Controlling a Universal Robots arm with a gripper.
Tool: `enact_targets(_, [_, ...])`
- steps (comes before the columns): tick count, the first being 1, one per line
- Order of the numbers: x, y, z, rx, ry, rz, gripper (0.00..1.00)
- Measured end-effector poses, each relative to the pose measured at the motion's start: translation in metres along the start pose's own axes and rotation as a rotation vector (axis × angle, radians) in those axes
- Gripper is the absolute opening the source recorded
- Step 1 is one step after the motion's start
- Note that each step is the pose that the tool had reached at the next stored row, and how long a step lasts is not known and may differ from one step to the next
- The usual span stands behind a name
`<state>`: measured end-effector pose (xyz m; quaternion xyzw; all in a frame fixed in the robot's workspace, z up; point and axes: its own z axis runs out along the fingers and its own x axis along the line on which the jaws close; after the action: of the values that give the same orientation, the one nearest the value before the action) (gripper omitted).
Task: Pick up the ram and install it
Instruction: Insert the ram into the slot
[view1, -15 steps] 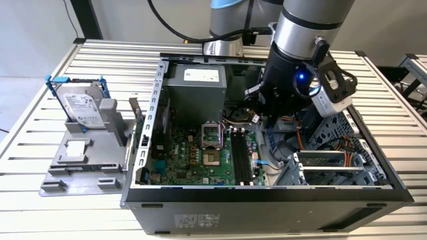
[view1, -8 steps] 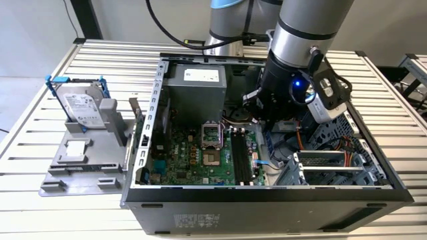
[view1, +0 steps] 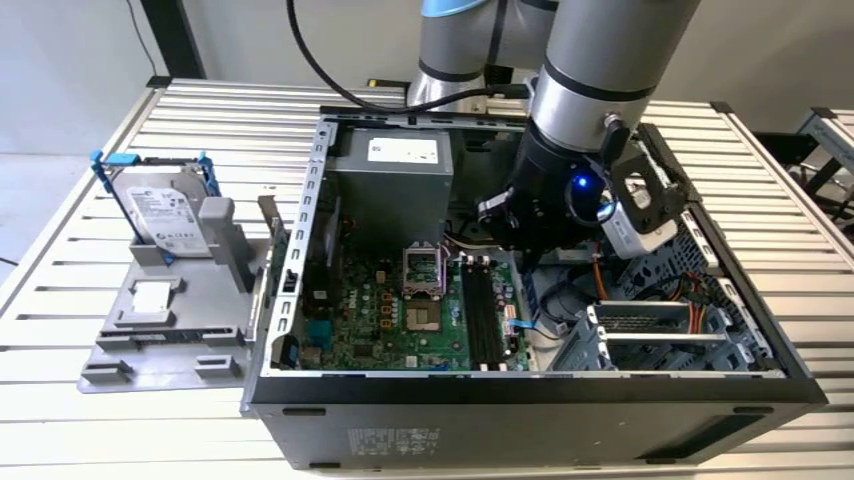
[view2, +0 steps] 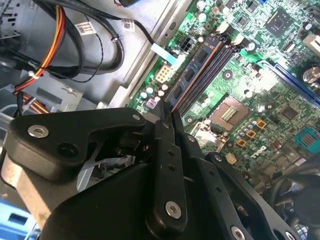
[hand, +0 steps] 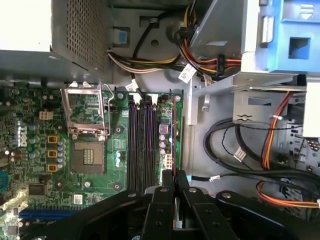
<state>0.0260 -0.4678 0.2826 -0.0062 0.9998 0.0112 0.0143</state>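
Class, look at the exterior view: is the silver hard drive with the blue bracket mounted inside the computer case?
No, the hard drive stands on the grey holder on the table, outside the computer case.

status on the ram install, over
Hand shut on the ram, inside the case. Ram in the air near the memory slots, not yet seated. Loose cables beside, none across the slots.

No wording or number can be made out with certainty. Printed white labels are seen on the boxy silver hard drive (view1: 171, 212), on the grey metal power supply box (view1: 404, 150) and on the black computer case's front panel (view1: 394, 440). Small white cable tags (hand: 187, 73) are also seen in the first wrist view, their print too small to be read.
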Motion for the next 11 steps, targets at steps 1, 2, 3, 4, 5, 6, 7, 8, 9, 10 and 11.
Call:
enact_targets(1, [0.0009,0.0,0.0018,0.0,0.0,0.002,0.0])
enact_targets(2, [0.0015,0.0,0.0036,0.0,-0.0001,0.003,0.0])
enact_targets(3, [0.002,-0.0001,0.0054,0.0,-0.0001,0.004,0.0])
enact_targets(4, [0.0024,-0.0001,0.0072,0.0,-0.0001,0.005,0.0])
enact_targets(5, [0.0028,-0.0002,0.009,0.0002,-0.0001,0.005,0.0])
enact_targets(6, [0.0034,-0.0002,0.0108,0.0002,-0.0001,0.005,0.0])
enact_targets(7, [0.004,-0.0002,0.0126,0.0001,-0.0001,0.006,0.0])
enact_targets(8, [0.0046,-0.0003,0.0145,0.0,-0.0001,0.006,0.0])
enact_targets(9, [0.0051,-0.0003,0.0162,0.0002,-0.0001,0.006,0.0])
enact_targets(10, [0.0056,-0.0003,0.018,0.0002,-0.0001,0.006,0.0])
enact_targets(11, [0.0063,-0.0004,0.0199,0.0002,-0.0001,0.006,0.0])
